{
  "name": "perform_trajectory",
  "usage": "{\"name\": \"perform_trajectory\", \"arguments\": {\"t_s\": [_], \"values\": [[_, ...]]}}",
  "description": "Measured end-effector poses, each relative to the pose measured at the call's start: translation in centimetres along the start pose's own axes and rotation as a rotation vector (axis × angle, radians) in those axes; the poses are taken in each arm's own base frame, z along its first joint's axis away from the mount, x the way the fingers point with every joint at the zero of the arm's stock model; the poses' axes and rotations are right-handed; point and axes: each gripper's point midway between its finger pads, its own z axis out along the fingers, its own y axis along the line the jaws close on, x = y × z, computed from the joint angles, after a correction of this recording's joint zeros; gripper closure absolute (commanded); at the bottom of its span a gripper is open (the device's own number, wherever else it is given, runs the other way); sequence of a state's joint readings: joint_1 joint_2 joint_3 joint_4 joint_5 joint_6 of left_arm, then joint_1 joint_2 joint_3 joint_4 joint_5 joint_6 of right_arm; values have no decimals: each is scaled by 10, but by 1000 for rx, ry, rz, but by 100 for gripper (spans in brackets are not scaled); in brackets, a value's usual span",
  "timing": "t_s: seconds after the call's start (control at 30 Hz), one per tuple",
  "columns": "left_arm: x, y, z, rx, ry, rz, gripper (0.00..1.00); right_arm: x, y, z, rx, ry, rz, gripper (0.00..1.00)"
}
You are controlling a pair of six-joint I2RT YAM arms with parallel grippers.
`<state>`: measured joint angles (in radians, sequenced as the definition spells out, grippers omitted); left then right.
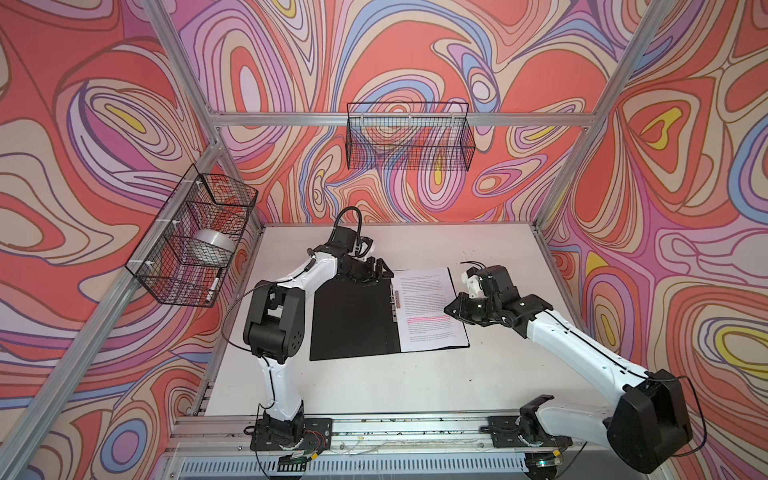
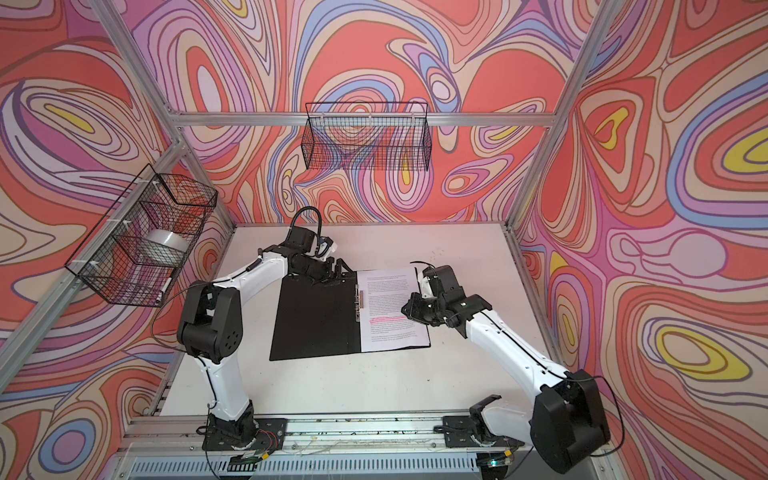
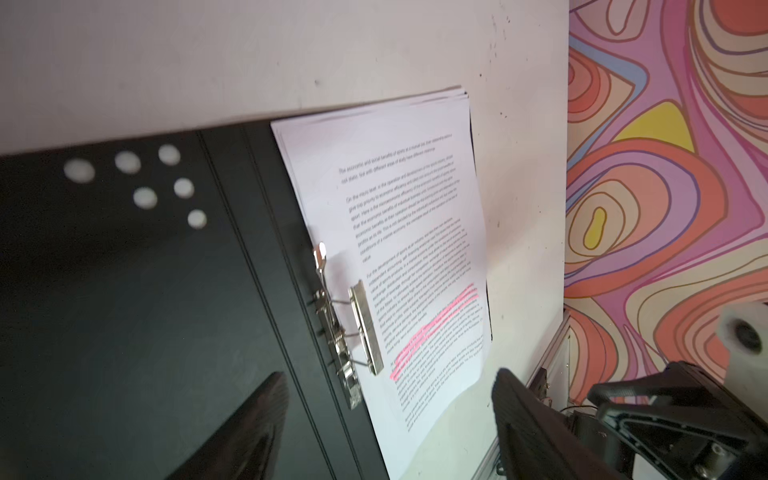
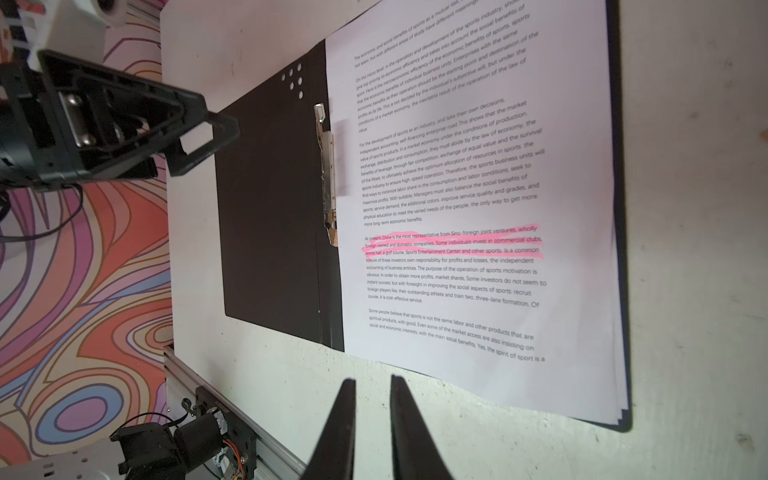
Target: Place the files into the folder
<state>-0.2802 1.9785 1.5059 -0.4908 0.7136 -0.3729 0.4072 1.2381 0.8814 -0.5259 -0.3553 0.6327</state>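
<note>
The folder (image 1: 349, 316) (image 2: 311, 320) lies open on the white table, black inside up, with a metal clip (image 3: 365, 328) (image 4: 329, 174) along its spine. The files (image 1: 428, 307) (image 2: 390, 307), a stack of white printed sheets with pink highlighted lines, lie on the folder's right half, their edge beside the clip (image 3: 415, 232) (image 4: 457, 187). My left gripper (image 1: 384, 272) (image 2: 338, 268) (image 3: 388, 374) hangs open and empty over the folder's far edge near the spine. My right gripper (image 1: 451, 309) (image 2: 405, 309) (image 4: 372, 380) hovers at the files' right edge, jaws a narrow gap apart, holding nothing.
A wire basket (image 1: 195, 237) on the left wall holds a tape roll (image 1: 214, 243). Another wire basket (image 1: 409, 137) hangs on the back wall. Bare table (image 1: 374, 386) lies between the folder and the front rail (image 1: 395, 428) with the arm bases.
</note>
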Motion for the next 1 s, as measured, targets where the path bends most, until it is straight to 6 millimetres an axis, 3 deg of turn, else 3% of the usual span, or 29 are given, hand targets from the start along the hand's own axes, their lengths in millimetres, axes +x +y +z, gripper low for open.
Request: {"name": "perform_trajectory", "arguments": {"t_s": [0.13, 0.33, 0.7, 1.0], "values": [[-11, 17, 26, -11, 30, 1, 24, -1, -1, -1, 10, -1, -6, 83], [7, 43, 48, -37, 110, -56, 24, 1, -5, -1, 27, 3, -11, 83], [4, 22, 50, 87, 118, -80, 25, 1, -5, -1, 28, 4, -11, 83], [9, 27, 62, 121, 146, -128, 25, 1, -5, -1, 28, 4, -11, 83]]}}
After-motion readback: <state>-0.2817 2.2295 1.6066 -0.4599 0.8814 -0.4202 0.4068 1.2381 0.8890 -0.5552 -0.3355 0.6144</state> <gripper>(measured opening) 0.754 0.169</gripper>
